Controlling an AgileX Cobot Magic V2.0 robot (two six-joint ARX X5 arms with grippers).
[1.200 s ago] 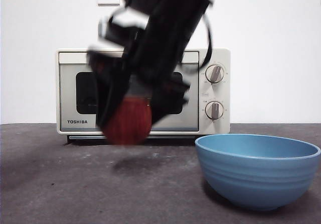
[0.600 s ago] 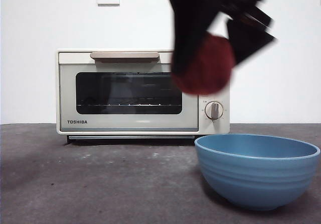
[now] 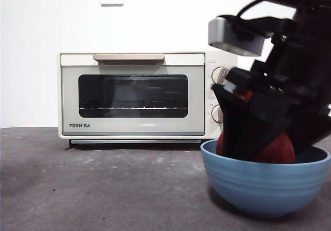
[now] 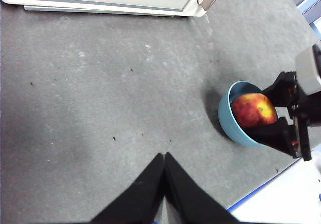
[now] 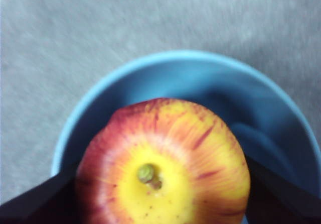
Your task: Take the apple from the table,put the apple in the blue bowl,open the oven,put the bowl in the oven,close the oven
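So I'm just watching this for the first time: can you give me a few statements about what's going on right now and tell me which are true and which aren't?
1. The apple is down inside the blue bowl. True.
2. The oven door is open. False: it is shut, with its handle at the top.
3. The right gripper is shut on the apple. True: its jaws sit on both sides of the fruit, inside the bowl.
4. The left gripper is helping hold the bowl. False: it hangs over bare table, jaws shut, holding nothing.
5. The bowl is inside the oven. False: it stands on the table in front of the oven, off to the knob side.
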